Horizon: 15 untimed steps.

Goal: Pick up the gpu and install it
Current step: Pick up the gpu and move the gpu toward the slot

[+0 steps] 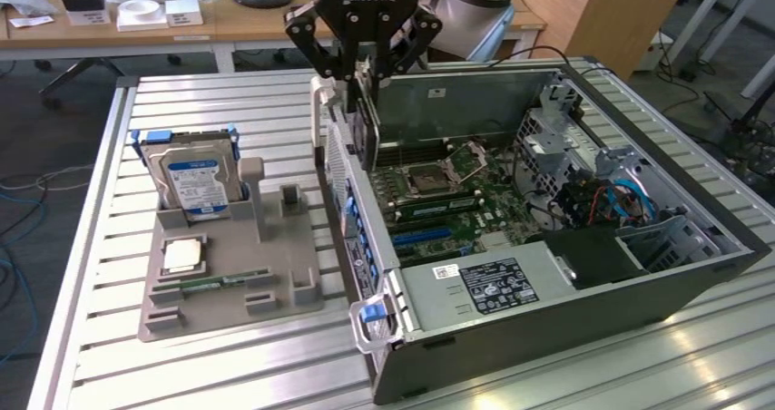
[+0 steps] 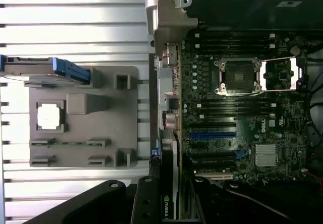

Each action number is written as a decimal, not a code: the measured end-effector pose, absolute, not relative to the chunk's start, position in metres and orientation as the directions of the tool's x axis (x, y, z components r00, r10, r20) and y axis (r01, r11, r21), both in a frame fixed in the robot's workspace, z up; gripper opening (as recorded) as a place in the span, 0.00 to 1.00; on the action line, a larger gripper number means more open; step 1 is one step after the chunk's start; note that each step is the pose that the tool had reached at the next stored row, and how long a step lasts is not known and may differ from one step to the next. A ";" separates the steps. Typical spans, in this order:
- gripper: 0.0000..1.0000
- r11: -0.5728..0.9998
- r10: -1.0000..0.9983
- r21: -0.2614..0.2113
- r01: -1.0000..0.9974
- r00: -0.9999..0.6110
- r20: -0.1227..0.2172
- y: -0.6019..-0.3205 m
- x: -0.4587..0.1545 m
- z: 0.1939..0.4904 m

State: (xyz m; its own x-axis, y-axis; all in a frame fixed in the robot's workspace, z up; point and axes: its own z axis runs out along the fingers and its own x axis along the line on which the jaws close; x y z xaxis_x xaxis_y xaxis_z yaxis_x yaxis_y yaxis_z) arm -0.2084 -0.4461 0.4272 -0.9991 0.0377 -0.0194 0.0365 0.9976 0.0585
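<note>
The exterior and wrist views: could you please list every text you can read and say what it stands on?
"ROBOTIQ": on the gripper.
"NVIDIA": on the gpu that the gripper holds.
"DELL": on the motherboard.
Too small to read: the hard drive label and the power supply label.

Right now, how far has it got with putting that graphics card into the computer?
Done: the gpu is off the gray holder, clamped upright in the end effector. In hand: it hangs at the open computer case's edge. Left: it isn't seated; the blue slot on the motherboard is bare.
</note>
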 end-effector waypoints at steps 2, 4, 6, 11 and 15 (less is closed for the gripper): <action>0.27 0.998 0.038 0.060 0.036 -0.999 -0.019 -0.446 -0.202 0.427; 0.27 0.997 0.038 0.061 0.036 -0.999 -0.019 -0.446 -0.196 0.427; 0.27 0.997 0.038 0.062 0.036 -0.999 -0.019 -0.446 -0.190 0.427; 0.27 0.997 0.037 0.064 0.036 -0.999 -0.019 -0.446 -0.176 0.427; 0.27 0.997 0.037 0.065 0.036 -0.999 -0.019 -0.446 -0.165 0.427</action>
State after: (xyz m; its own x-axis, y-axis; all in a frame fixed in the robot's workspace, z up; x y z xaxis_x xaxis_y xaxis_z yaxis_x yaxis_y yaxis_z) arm -0.1645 -0.4461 0.4272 -0.9991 0.0373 -0.0191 0.0360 0.9972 0.0651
